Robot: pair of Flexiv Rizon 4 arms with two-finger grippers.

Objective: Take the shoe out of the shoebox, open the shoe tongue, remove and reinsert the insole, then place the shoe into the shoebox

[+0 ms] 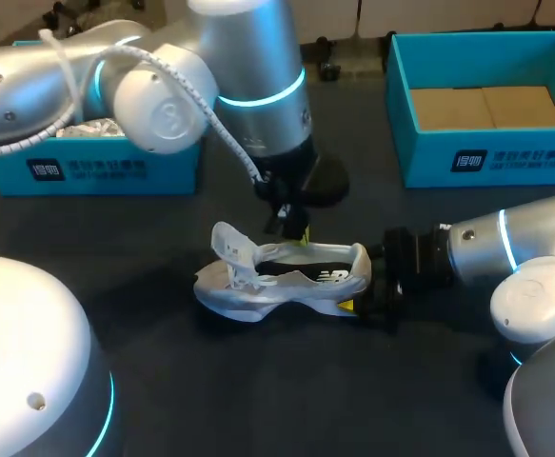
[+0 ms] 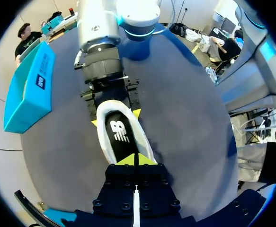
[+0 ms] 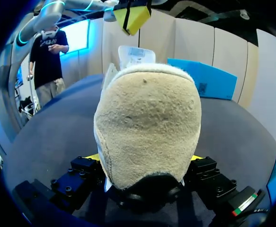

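Observation:
A white and grey shoe (image 1: 277, 281) lies on the dark table, its tongue (image 1: 231, 243) pulled up and its black insole (image 2: 122, 135) lying flat inside. My right gripper (image 1: 367, 290) comes in from the right, with a finger on each side of the heel (image 3: 147, 118); its yellow fingertips (image 3: 198, 157) press against the heel. My left gripper (image 2: 135, 160) hangs just above the shoe's opening with its yellow tips together. Nothing shows between them. From the right wrist view the left gripper (image 3: 132, 19) sits above the tongue.
A teal shoebox (image 1: 96, 167) with paper stuffing stands at the back left. A second teal box (image 1: 486, 157) with a brown cardboard floor stands at the back right. My left arm's big elbow (image 1: 29, 362) fills the front left.

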